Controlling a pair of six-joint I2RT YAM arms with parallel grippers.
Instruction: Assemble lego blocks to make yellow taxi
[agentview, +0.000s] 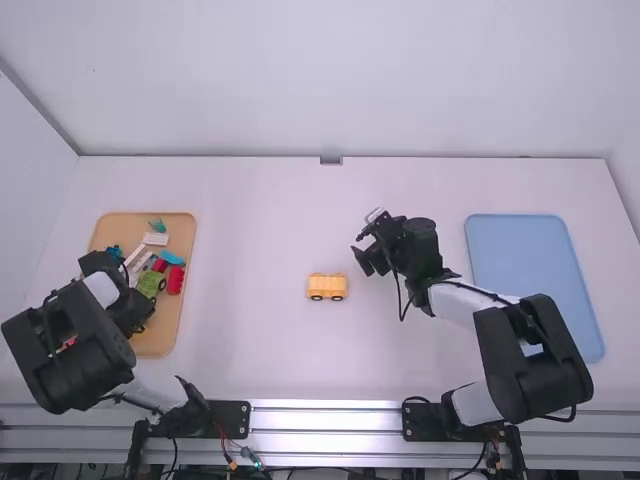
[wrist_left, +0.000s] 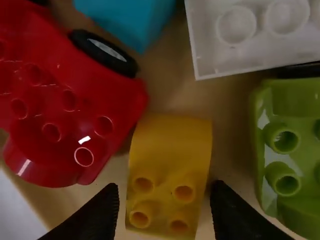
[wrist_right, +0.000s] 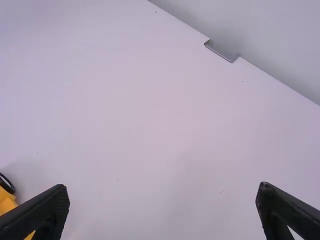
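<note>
My left gripper (agentview: 136, 326) is low over the tan tray at the left. In the left wrist view that gripper (wrist_left: 165, 210) is open, its fingers on either side of a yellow curved block (wrist_left: 170, 150) with studs. A yellow wheeled base (agentview: 327, 287) stands on the table near the middle; part of this yellow base (wrist_right: 7, 202) also appears at the right wrist view's left edge. My right gripper (agentview: 366, 250) is above the table, right of and beyond the base. In its wrist view the right gripper (wrist_right: 162, 207) is open with nothing between the fingers.
The tan tray (agentview: 187, 225) holds several other parts: a red car body (wrist_left: 75, 115), a green block (wrist_left: 295, 145), a white block (wrist_left: 250, 35) and a blue block (wrist_left: 135, 20), close around the yellow block. A blue tray (agentview: 530, 270) lies at the right.
</note>
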